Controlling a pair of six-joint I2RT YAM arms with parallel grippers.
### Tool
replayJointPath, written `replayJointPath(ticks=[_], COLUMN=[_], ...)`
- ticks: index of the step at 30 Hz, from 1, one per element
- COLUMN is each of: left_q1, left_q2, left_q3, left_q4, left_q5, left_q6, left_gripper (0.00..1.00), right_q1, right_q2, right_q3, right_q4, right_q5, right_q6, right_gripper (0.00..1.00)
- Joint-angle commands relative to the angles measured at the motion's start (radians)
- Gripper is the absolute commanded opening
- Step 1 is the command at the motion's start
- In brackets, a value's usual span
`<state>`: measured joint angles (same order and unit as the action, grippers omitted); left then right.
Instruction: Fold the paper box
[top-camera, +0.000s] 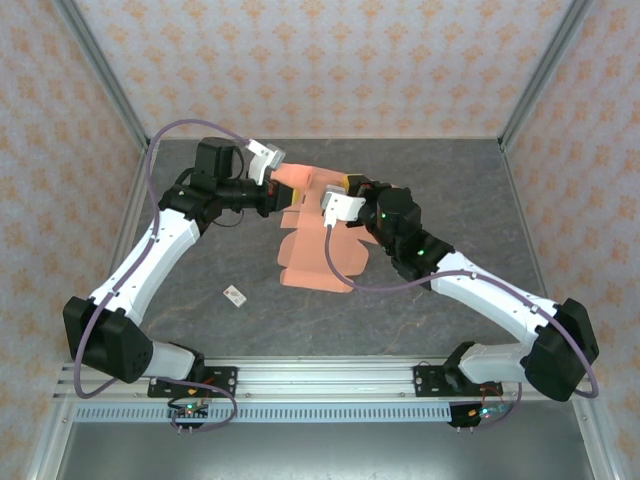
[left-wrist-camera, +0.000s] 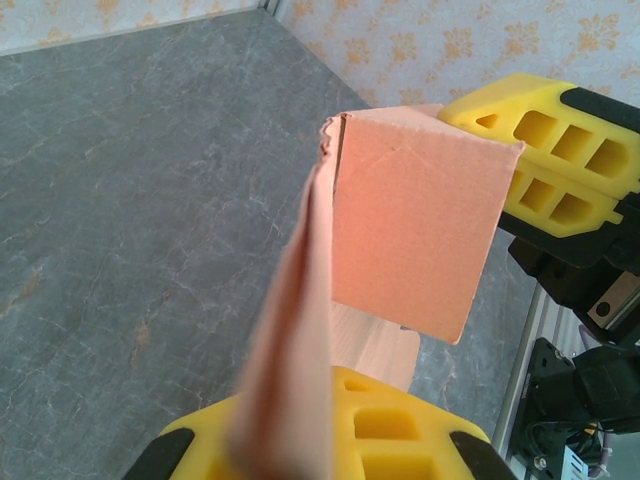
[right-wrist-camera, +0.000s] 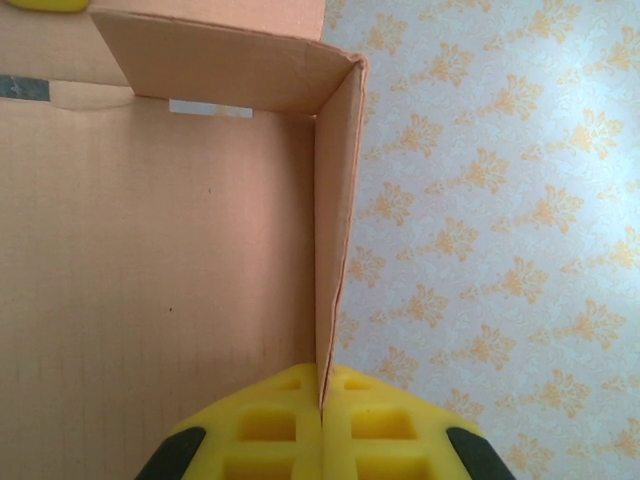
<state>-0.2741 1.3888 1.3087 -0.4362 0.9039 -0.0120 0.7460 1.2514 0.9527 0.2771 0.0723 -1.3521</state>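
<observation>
The paper box (top-camera: 318, 250) is a salmon-orange cardboard sheet, partly folded, its far end lifted off the grey table between both arms. My left gripper (top-camera: 283, 196) is shut on one raised side wall; in the left wrist view that wall (left-wrist-camera: 300, 330) runs up from my yellow jaws (left-wrist-camera: 335, 405), with a folded end flap (left-wrist-camera: 415, 230) beyond it. My right gripper (top-camera: 347, 188) is shut on the opposite wall. In the right wrist view the wall's thin edge (right-wrist-camera: 335, 230) stands upright from the closed jaws (right-wrist-camera: 322, 400), beside the box floor (right-wrist-camera: 150, 280).
A tiny white tag (top-camera: 235, 294) lies on the table (top-camera: 460, 190) to the front left of the sheet. Patterned walls with metal corner posts (top-camera: 105, 80) enclose the table. A mounting rail (top-camera: 320, 385) runs along the near edge.
</observation>
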Motion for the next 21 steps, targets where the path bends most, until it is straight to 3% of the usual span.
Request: replayJointPath(ticks=[1, 5, 11, 17, 21], left_q1=[-0.004, -0.004, 0.0, 0.014, 0.047], left_q2=[0.004, 0.006, -0.017, -0.076, -0.159], left_q3=[0.027, 0.027, 0.007, -0.043, -0.134], left_q4=[0.048, 0.04, 0.042, 0.054, 0.133], left_q5=[0.009, -0.003, -0.064, -0.151, -0.247], left_q6=[-0.028, -0.019, 0.008, 0.038, -0.019], left_gripper=[0.0, 0.0, 0.02, 0.29, 0.53], right_q1=[0.01, 0.01, -0.032, -0.13, -0.173], right_q2=[-0.01, -0.011, -0.005, -0.01, 0.057], right_q3=[-0.011, 0.02, 0.209, 0.354, 0.475], right_q4=[0.023, -0.035, -0.435, -0.741, -0.951], right_q5=[0.017, 0.017, -0.096, -0.287, -0.393], right_q6=[-0.014, 0.023, 0.231, 0.422, 0.573], right_gripper=[0.0, 0.0, 0.0, 0.0, 0.0])
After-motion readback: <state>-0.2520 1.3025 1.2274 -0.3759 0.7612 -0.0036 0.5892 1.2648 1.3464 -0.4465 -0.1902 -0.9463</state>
